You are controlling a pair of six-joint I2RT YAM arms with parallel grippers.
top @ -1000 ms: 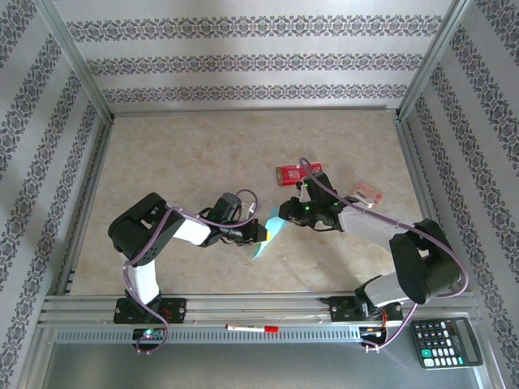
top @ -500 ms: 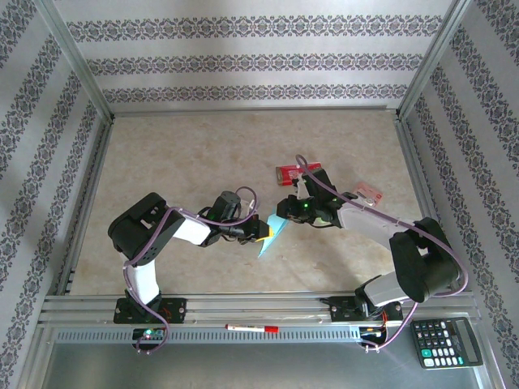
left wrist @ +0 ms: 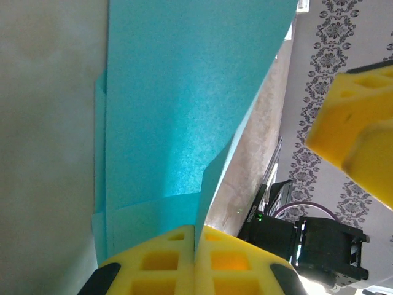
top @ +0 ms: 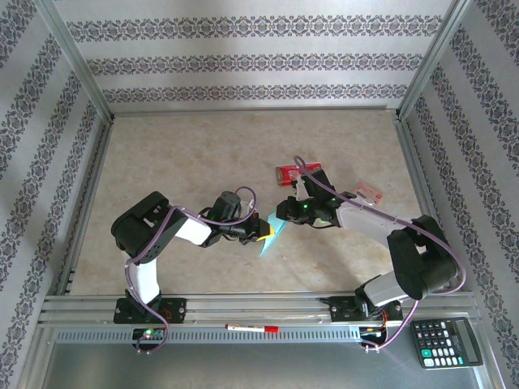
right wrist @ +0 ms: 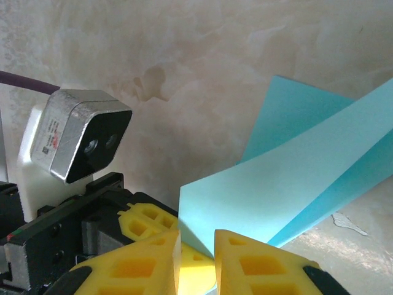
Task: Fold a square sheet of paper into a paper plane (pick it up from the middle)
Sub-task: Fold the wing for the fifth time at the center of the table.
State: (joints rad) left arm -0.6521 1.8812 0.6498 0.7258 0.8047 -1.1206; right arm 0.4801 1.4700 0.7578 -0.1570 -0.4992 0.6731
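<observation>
Beige desk [top: 178, 162] | left hand [left wrist: 195, 236] clamped on sheet [left wrist: 184, 92] | right hand [right wrist: 196, 239] ajar beside it | risk: opposed pull could tear it

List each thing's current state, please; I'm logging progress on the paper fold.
Paper sheet: partly folded, held up off the table.
Left pincer: shut on the paper sheet.
Right pincer: slightly open beside the sheet's edge.
Red packet: lying flat on the table.
</observation>
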